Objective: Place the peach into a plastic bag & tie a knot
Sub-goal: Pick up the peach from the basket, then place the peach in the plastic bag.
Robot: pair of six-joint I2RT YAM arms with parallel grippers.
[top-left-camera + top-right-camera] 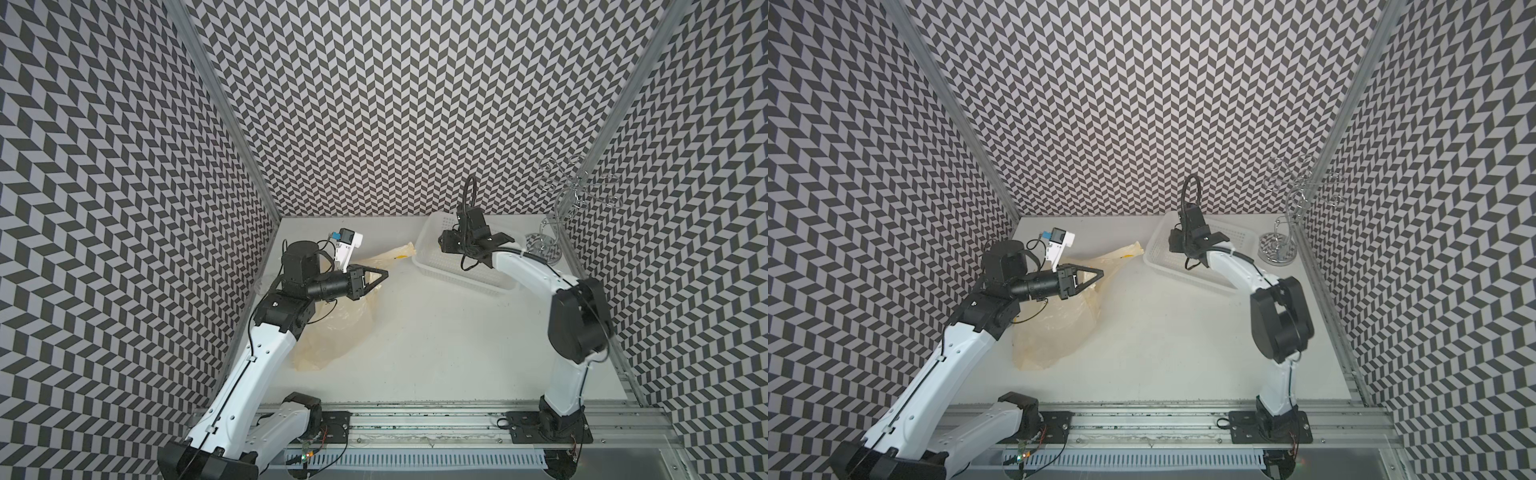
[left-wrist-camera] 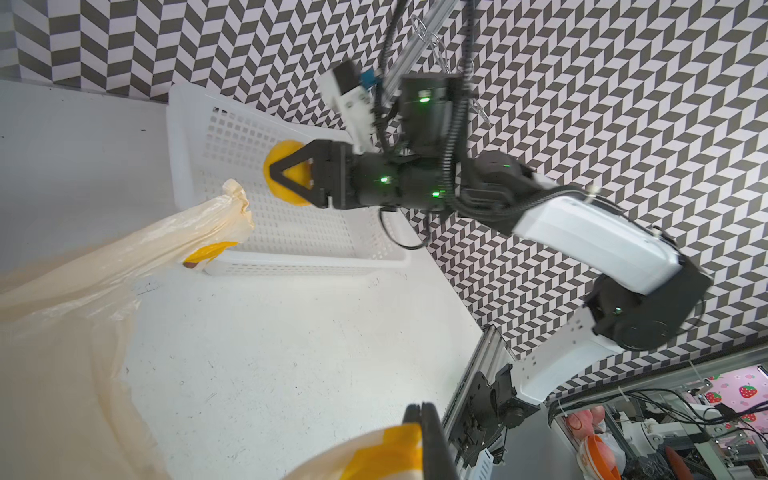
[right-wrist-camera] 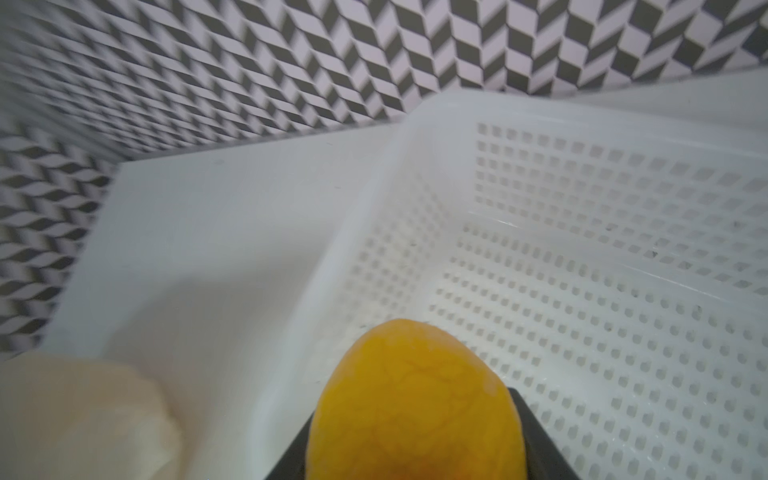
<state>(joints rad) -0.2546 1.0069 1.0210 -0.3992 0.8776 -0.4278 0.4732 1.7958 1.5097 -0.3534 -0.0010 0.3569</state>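
Top views, count: we counted two arms, one left gripper (image 1: 385,273), one plastic bag (image 1: 332,332), one basket (image 1: 457,279) and one wire stand (image 1: 547,246), all on one table (image 1: 436,357).
Top views, edges: the basket sat near the back wall, the wire stand stood in the far right corner, and the bag's handle strip (image 1: 404,251) reached the basket's near corner.
Top views, room: a bare stretch of table lay between the plastic bag and the right arm (image 1: 536,274).
Top views, end effectors: the left gripper's jaws were together over the bag's raised edge. The right arm's wrist hung over the basket and hid the fruit.
Left wrist view, count: we saw one peach (image 2: 286,150), yellow, held above the basket.
Left wrist view, grip: the right gripper (image 2: 276,171) straddled the peach. The left gripper's closed fingers (image 2: 432,440) pinched a yellow-printed fold of the bag.
Left wrist view, edges: the handle strip leaned on the basket's outer wall.
Right wrist view, grip: the peach sat between two dark fingers, both touching it, so we read the gripper as clamped on it.
Right wrist view, surroundings: perforated basket floor lay beyond the peach. The bag was a cream blur outside the basket wall.
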